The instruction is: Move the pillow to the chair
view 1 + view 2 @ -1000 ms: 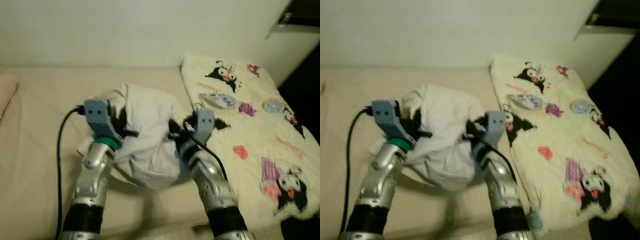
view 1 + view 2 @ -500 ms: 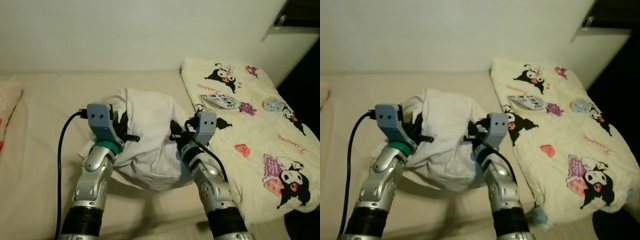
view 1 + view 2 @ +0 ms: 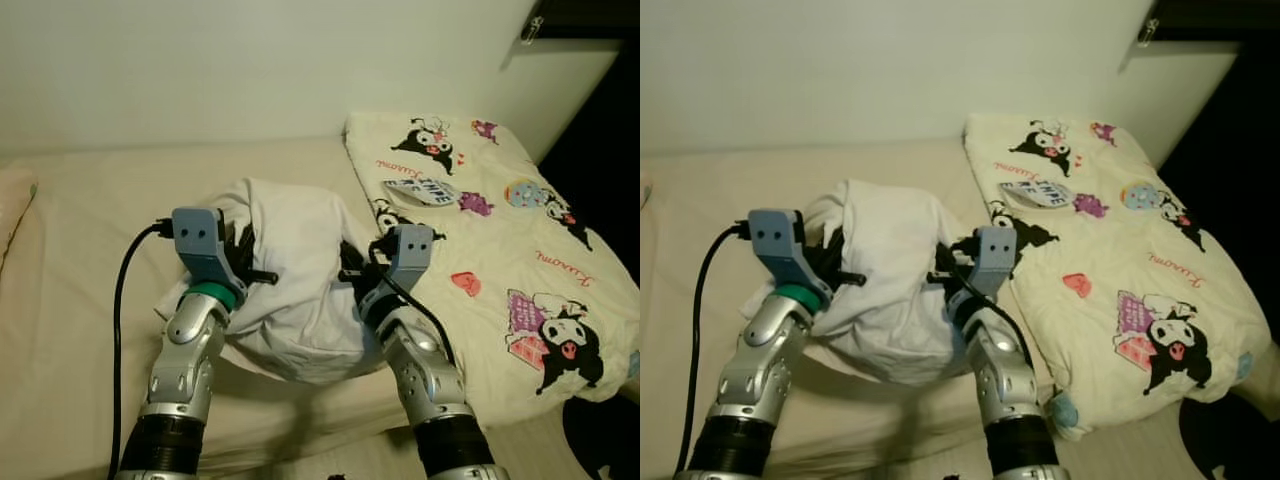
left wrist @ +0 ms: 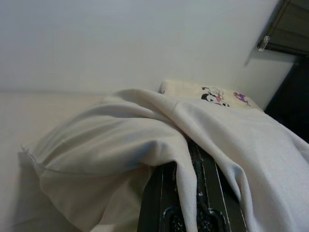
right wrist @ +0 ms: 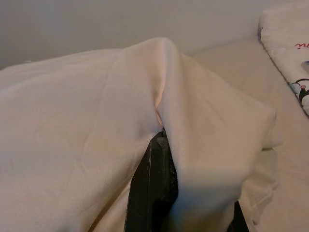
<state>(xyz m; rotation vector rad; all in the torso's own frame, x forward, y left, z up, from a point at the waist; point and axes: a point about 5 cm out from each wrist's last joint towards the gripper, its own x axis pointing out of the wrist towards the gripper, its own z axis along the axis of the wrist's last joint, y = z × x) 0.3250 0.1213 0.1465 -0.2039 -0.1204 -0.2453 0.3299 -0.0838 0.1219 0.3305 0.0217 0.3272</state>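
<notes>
You have the white pillow (image 3: 290, 270) pinched between both claws, held up over the beige bed (image 3: 80, 250) just in front of the robot's chest. The left claw (image 3: 243, 262) presses into the pillow's left side and the right claw (image 3: 352, 268) into its right side, so the fabric bulges up and out between them and sags below the wrists. In your left wrist view, the left claw's black fingers (image 4: 203, 193) lie close together with a fold of the white cloth draped over and caught between them. In your right wrist view, one black finger (image 5: 154, 188) is buried in a deep crease of the pillow, and the cloth wraps round it on both sides. Both claws are closed down onto the pillow cover.

A black cable (image 3: 120, 300) loops from the left wrist down along the silver arm. To the robot's right, a cream blanket (image 3: 490, 240) printed with black-and-white cartoon figures lies on the bed, reaching to the wall (image 3: 250, 60), with its near edge just beside the right arm. Beyond the blanket, the room falls dark.
</notes>
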